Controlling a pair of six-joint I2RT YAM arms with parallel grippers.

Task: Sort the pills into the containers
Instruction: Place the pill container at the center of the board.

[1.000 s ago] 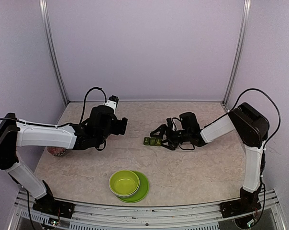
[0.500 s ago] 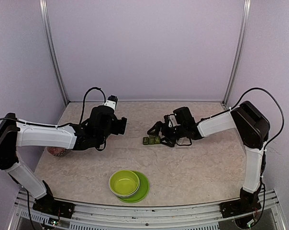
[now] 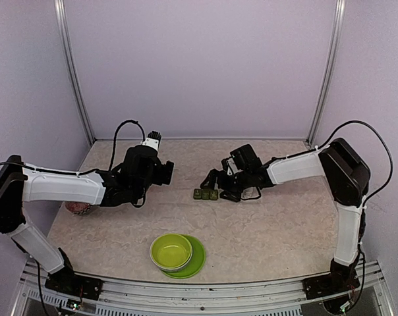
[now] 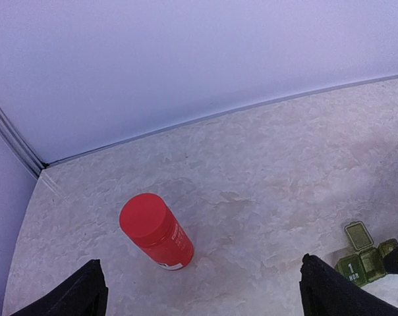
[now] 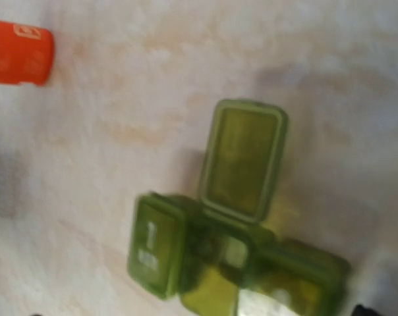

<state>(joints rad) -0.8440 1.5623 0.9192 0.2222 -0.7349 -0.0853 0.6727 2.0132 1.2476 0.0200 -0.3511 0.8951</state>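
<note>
Right gripper (image 3: pixel 211 184) spread, empty, close over the containers (image 5: pixel 233 260) mid-table; 1 lid (image 5: pixel 242 158) is flipped open. Left gripper (image 3: pixel 168 171) spread too, facing the orange-red bottle (image 4: pixel 156 230). I read this as the lid-opening step; next I need a fingertip under a closed lid's edge.

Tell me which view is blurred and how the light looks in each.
Right wrist: blurred throughout, the green pill box smeared, though the 1 on one lid reads. Left wrist: sharp, the red bottle crisp with a faint shadow. Top external: even, soft light, no glare on the bowl.
</note>
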